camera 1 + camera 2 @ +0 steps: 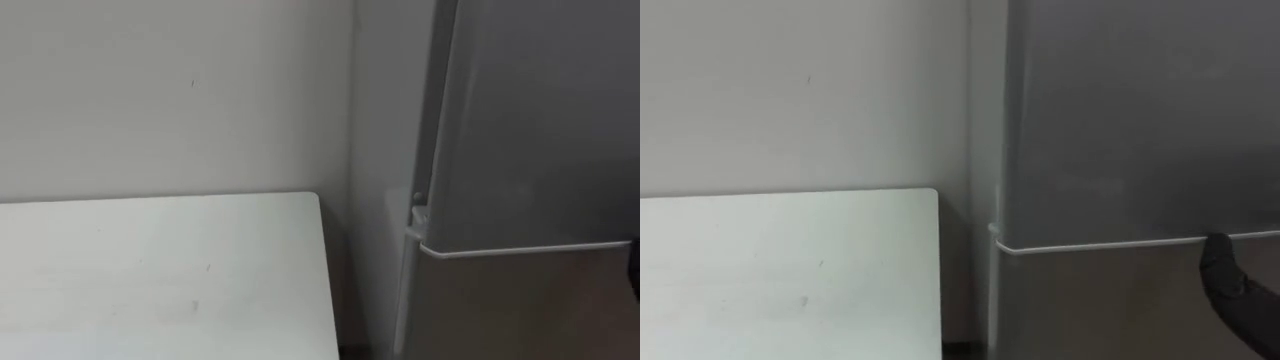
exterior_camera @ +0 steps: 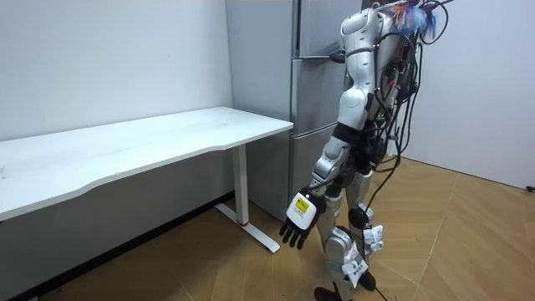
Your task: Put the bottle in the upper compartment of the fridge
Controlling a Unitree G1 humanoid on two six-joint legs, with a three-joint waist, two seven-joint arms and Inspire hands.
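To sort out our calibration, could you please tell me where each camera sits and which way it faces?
Left eye view: on the robot's head, looking down at the white rectangular table top and the grey metal fridge.
Right eye view: just beside it, same scene; the right hand shows at lower right.
Room view: off in the room, sees the robot standing at the fridge, left hand hanging open.
All three share table and fridge.

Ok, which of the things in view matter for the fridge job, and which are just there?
For the job:
- tall grey fridge, doors shut
- right hand, up at the seam under the upper door
- left hand, hanging open at the robot's side

Just there:
- long white table beside the fridge
- plain white wall
- wooden floor
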